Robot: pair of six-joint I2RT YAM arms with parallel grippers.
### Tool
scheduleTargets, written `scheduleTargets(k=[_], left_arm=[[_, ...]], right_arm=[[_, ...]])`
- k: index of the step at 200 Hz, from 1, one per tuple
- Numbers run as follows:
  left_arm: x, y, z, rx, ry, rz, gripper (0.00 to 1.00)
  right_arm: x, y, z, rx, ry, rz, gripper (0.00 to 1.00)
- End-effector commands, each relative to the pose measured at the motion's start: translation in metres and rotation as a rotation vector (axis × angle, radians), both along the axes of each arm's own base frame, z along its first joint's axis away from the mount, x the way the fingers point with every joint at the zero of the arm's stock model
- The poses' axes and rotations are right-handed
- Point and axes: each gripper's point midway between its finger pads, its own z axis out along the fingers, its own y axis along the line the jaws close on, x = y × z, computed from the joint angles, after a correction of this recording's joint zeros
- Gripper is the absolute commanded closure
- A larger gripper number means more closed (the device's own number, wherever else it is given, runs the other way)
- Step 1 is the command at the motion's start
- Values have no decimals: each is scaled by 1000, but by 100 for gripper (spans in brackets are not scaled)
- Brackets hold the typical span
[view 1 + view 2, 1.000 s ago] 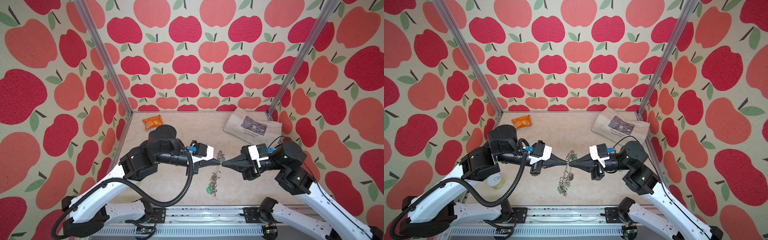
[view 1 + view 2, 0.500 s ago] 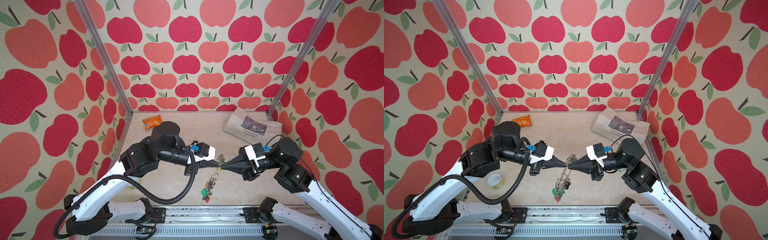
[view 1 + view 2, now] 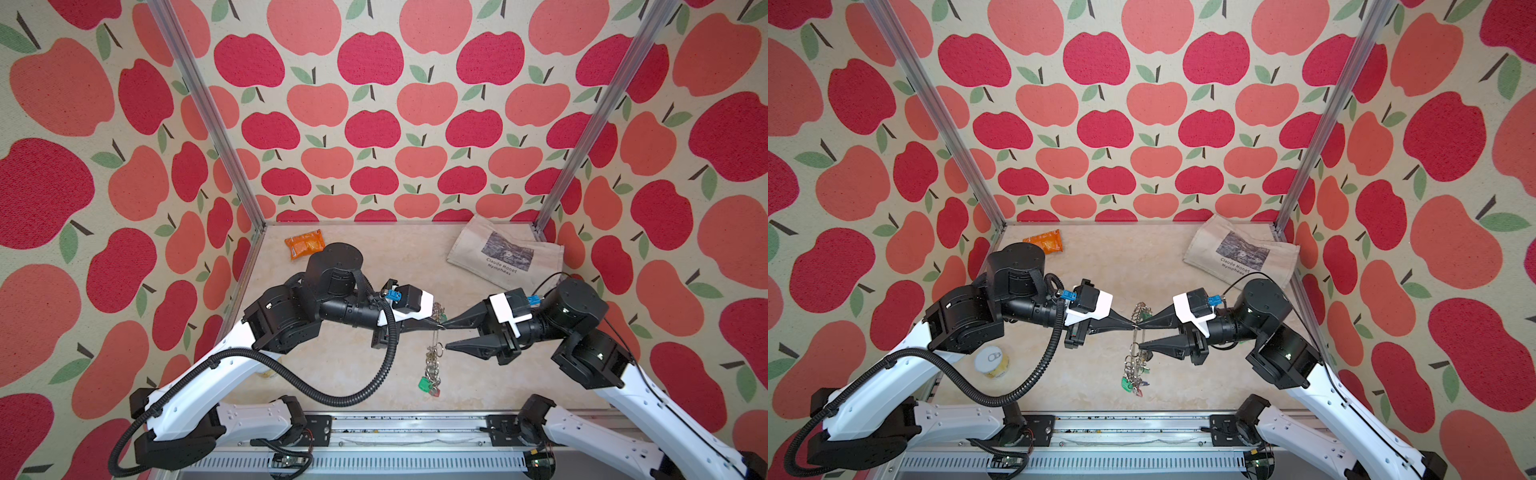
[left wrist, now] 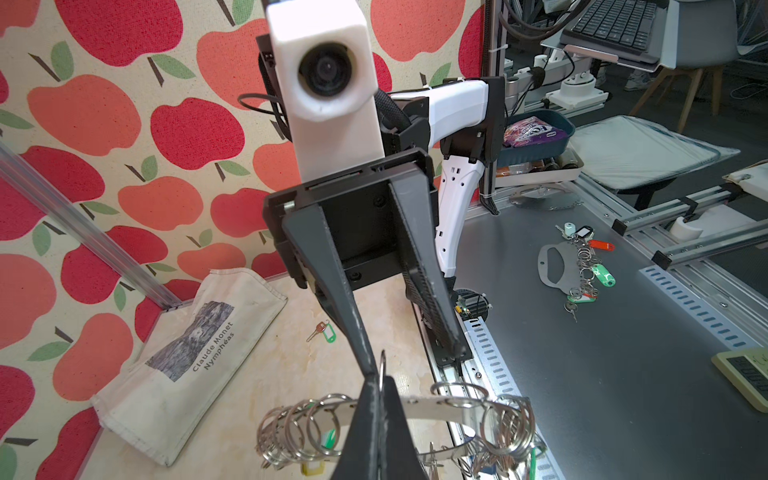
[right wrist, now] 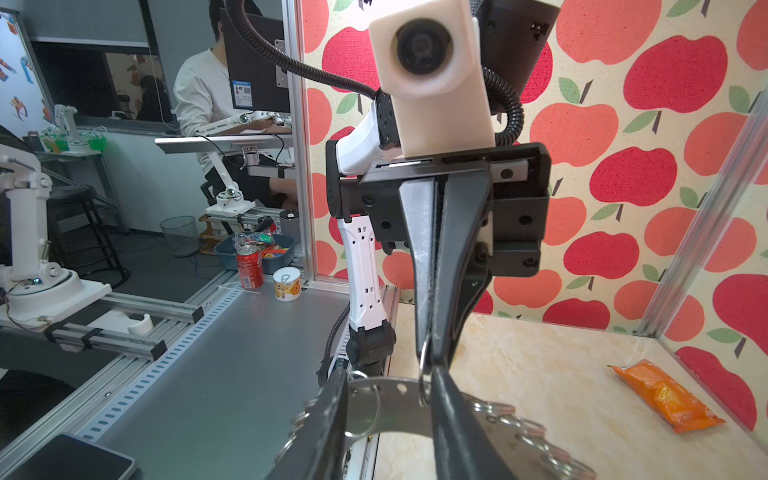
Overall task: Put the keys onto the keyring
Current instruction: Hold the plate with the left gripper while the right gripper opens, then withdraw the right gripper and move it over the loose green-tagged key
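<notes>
The left gripper [image 3: 436, 327] was clenched tight on one of the small wire rings at the rim of the keyring [image 3: 433, 360], holding it in the air above the middle of the table [image 3: 345, 361]. In both top views the flat disc hung edge-on, its many rings trailing down toward the front rail. At the low end of the bunch dangled keys [image 3: 427, 384] with green and red tags. The right gripper [image 3: 446, 336] faced the left one tip to tip, its jaws parted and grasping nothing. Its finger nearer the back wall met the left gripper's tip at the pinched ring, though whether it truly touched could not be told. The other finger stood just beside the hanging disc. In the right wrist view the grey disc showed between that gripper's own spread fingers [image 5: 328, 428]. A single key [image 4: 322, 331] with a green tag lay flat on the table, apart from the bunch and near a cloth bag [image 4: 187, 357] printed "Claude Monet Nymphéas" in the back right corner. An orange packet [image 3: 305, 244] lay at the back left, and a can [image 3: 992, 362] stood upright by the left wall, beneath the left arm.
</notes>
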Motion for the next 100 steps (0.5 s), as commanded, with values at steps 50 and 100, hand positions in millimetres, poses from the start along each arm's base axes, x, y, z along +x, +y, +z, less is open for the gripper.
scheduleTargets(k=[50, 100], left_arm=[[18, 2, 6, -91, -73, 100, 100], [14, 11, 9, -120, -57, 117, 100]], right_arm=[[22, -20, -10, -56, -10, -266, 33], [69, -41, -39, -153, 105, -594, 30]])
